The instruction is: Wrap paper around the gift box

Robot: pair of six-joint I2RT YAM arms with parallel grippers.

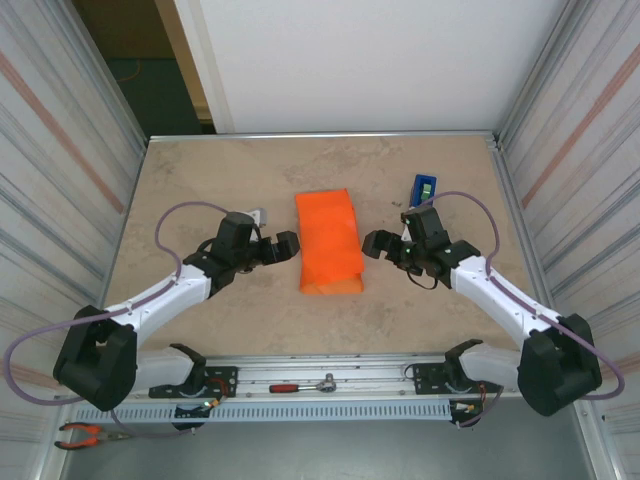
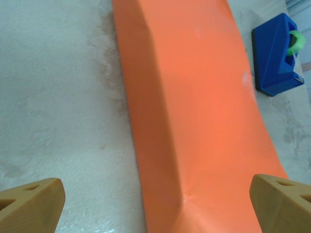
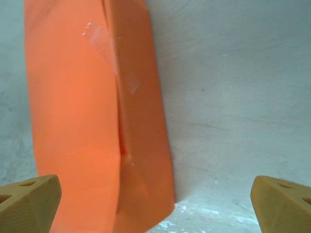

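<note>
**Both grippers open beside the orange parcel**

Nearest, a red-handled tool (image 1: 303, 386) lies on the rail (image 1: 380, 371). Beyond it, the left gripper (image 1: 288, 246) and right gripper (image 1: 373, 243) flank the paper (image 1: 329, 242) at mid-table. Their jaws are spread wide and hold nothing. The right wrist view picks out clear tape (image 3: 102, 36) along the paper's seam. The left wrist view gives its raised ridge and, farther off, the blue dispenser (image 2: 276, 54).
</note>
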